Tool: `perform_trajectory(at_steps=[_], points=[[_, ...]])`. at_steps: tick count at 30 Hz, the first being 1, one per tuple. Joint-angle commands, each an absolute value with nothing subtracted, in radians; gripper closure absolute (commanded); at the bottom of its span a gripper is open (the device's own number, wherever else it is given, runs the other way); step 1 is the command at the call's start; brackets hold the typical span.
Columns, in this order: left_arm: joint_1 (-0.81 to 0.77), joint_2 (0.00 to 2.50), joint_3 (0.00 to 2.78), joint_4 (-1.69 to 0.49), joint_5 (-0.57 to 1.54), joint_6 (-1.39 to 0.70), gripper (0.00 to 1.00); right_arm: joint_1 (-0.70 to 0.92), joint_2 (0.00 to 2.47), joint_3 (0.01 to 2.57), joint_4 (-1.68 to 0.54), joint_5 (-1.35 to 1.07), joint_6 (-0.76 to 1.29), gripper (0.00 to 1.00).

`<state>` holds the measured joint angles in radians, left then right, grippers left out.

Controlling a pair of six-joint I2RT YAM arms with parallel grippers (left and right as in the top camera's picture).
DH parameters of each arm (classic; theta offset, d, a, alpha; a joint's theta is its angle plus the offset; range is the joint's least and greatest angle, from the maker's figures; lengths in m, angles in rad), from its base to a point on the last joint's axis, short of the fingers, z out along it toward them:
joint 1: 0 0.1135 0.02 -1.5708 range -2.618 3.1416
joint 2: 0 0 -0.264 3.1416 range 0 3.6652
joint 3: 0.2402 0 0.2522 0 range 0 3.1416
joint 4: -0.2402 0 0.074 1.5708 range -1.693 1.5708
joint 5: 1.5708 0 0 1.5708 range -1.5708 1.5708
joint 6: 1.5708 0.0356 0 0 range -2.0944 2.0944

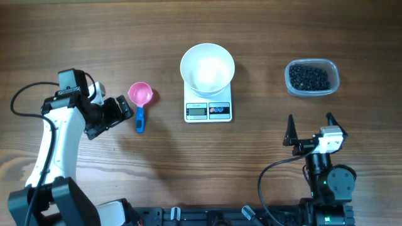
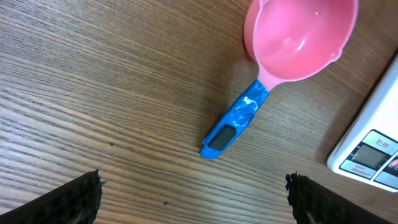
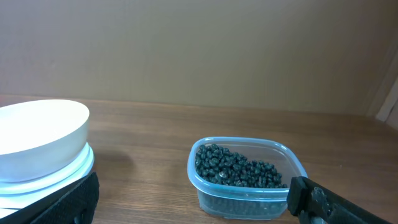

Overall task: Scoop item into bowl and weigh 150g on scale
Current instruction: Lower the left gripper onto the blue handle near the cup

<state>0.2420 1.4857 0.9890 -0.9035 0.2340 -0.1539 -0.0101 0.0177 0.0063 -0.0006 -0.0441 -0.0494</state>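
**Task status.** Judging by the layout, no scooping had been done. The bowl (image 1: 207,68) sat empty on the scale (image 1: 208,111). The scale's display was too small to read and may have shown zero. All the beads (image 1: 308,77) lay in the clear tub (image 1: 335,68), well to the right of the scale. The scoop (image 1: 140,100), a pink cup on a blue handle, lay flat on the table (image 1: 251,163) just left of the scale. Remaining steps: lift the scoop, move beads into the bowl, and check the weight.

**Grippers.** The left gripper (image 1: 125,113) was spread wide and held nothing. It was poised just beside the scoop's handle, not touching it. The right gripper (image 1: 309,122) was also spread wide and empty. It faced the tub from well short of it.
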Motion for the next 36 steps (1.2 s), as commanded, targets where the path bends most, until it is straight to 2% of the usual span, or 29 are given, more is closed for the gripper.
perform_trajectory(at_steps=[1,8,17,21,36], points=[[0.239,1.543,0.979,-0.892,0.249,-0.129,0.0,-0.014,0.018,0.005,0.002,-0.037,-0.052,0.0],[0.239,1.624,0.979,-0.849,0.454,-0.004,0.0,-0.014,0.018,0.005,0.002,-0.037,-0.052,0.0],[0.237,1.708,0.98,-0.802,0.461,0.033,0.0,-0.014,0.018,0.005,0.002,-0.037,-0.052,0.0],[0.221,1.74,0.979,-0.791,0.48,0.054,0.04,-0.014,0.018,0.005,0.002,-0.037,-0.052,0.0],[0.174,1.832,0.979,-0.725,0.501,0.094,0.04,-0.014,0.018,0.005,0.002,-0.037,-0.052,0.0]])
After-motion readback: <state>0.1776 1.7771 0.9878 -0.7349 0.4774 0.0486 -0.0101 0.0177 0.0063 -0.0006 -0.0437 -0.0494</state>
